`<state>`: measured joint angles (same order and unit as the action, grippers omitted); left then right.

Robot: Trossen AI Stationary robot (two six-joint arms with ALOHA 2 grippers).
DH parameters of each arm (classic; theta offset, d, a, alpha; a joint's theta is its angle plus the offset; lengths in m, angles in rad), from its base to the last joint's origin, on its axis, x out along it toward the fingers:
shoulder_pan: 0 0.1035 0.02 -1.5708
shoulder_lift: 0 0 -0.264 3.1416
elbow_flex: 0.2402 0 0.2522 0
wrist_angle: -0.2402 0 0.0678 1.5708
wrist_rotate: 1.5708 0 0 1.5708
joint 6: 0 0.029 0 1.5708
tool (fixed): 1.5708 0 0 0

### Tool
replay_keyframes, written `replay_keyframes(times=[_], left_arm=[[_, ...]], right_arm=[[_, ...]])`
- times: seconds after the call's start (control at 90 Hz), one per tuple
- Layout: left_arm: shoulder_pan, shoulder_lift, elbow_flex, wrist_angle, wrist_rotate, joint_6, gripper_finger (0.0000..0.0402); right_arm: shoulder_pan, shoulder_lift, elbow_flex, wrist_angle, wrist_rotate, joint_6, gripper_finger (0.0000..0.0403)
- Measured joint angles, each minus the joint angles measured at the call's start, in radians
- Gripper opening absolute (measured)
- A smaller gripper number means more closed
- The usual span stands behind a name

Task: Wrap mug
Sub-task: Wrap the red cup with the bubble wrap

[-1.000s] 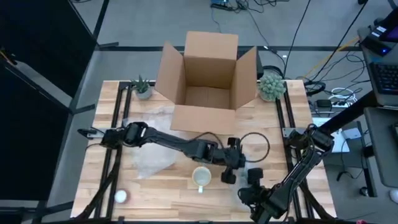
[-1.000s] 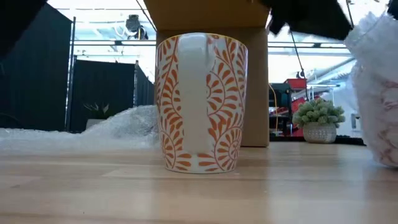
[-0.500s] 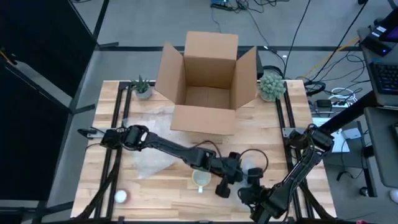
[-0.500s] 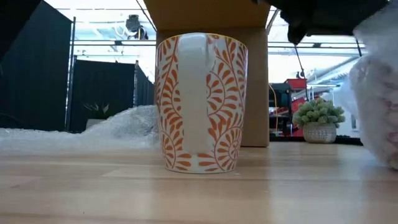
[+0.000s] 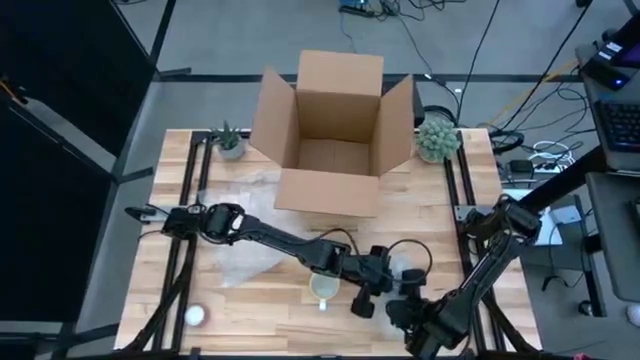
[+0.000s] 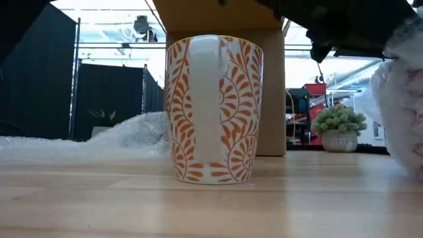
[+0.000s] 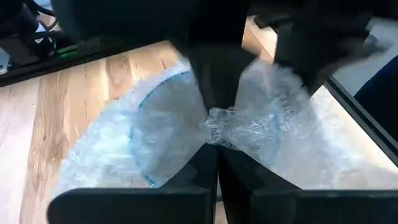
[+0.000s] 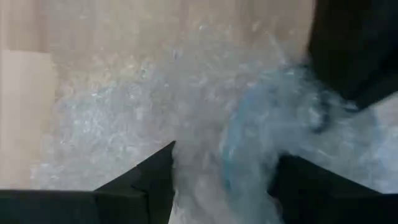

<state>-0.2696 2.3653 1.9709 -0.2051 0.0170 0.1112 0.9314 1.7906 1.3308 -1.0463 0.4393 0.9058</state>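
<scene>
A white mug [image 5: 322, 289] with an orange leaf pattern [image 6: 215, 109] stands upright on its base on the wooden table, near the front edge; no gripper touches it. Just to its right is a bundle of clear bubble wrap [image 5: 405, 275] with a blue ring showing through it [image 8: 233, 143]. My left gripper [image 7: 214, 146] reaches across from the left and is shut on the bundle. My right gripper [image 8: 224, 180] comes from the near right, the bundle between its fingers. In the low view the bundle [image 6: 404, 112] shows at the right edge. My left gripper pinches a gathered, crumpled bunch of the wrap [image 7: 214, 132] between its two fingers; several layers are squeezed together there. The wrap spreads out to both sides of the pinch. My right gripper has the bundle between its two fingers [image 8: 155, 180], one on either side, wrap filling the gap. Whether the bundle rests on the table, I cannot tell.
An open cardboard box [image 5: 330, 120] stands at the far middle. A loose bubble wrap sheet [image 5: 245, 258] lies left of the mug. Small potted plants [image 5: 228, 140] [image 5: 436, 138] stand at the far corners. A white ball [image 5: 195, 316] lies near the front left.
My left gripper has moved toward the table's near edge, past the mug's right side, and has come lower. In the low view the bubble wrap bundle has shifted a little to the right. The mug has stayed in place.
</scene>
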Motion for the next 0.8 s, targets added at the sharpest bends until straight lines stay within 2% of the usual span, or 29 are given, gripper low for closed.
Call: replay_keyframes(times=[0.2, 0.422, 0.567, 0.633, 0.8], left_arm=[[0.001, 0.001, 0.0, -0.008, -0.005, 0.0, 0.0], [0.001, 0.002, 0.0, 0.004, -0.007, 0.0, 0.0], [0.001, 0.003, 0.0, 0.005, -0.008, -0.001, 0.0], [0.001, 0.003, 0.0, 0.006, -0.008, 0.0, 0.0], [-0.001, 0.003, 0.0, 0.008, -0.01, 0.0, 0.0]], right_arm=[[0.015, -0.138, 0.0, -0.008, 0.003, 0.037, 0.0199], [0.026, -0.294, 0.002, -0.075, 0.025, 0.173, 0.0199], [0.018, -0.303, -0.01, -0.247, 0.109, 0.363, 0.0199], [-0.007, -0.294, -0.042, -0.306, 0.106, 0.438, 0.0199], [-0.071, -0.292, -0.163, -0.155, 0.089, 0.395, 0.0199]])
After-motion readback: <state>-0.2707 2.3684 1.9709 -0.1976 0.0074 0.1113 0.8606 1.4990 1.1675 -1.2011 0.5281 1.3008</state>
